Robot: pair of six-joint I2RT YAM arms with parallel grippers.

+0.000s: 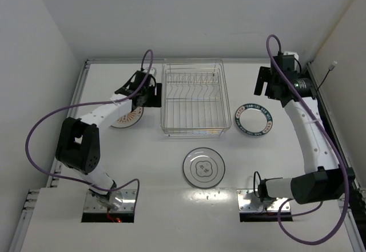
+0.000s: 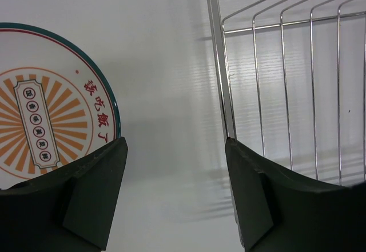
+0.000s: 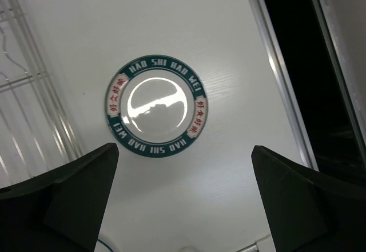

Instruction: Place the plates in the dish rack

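Observation:
The silver wire dish rack (image 1: 193,98) stands empty at the back middle; its left wall shows in the left wrist view (image 2: 220,80). The orange-patterned plate (image 1: 129,116) lies flat left of the rack, partly under my left arm; it also shows in the left wrist view (image 2: 46,115). The teal-rimmed plate (image 1: 254,119) lies flat right of the rack and shows in the right wrist view (image 3: 155,108). The flower-outline plate (image 1: 203,168) lies flat in front of the rack. My left gripper (image 2: 174,172) is open between plate and rack. My right gripper (image 3: 186,172) is open, raised above the teal plate.
White walls close the table at the back and both sides. A metal rail (image 1: 320,109) and a dark gap (image 3: 309,69) run along the right edge. Purple cables (image 1: 40,132) loop from both arms.

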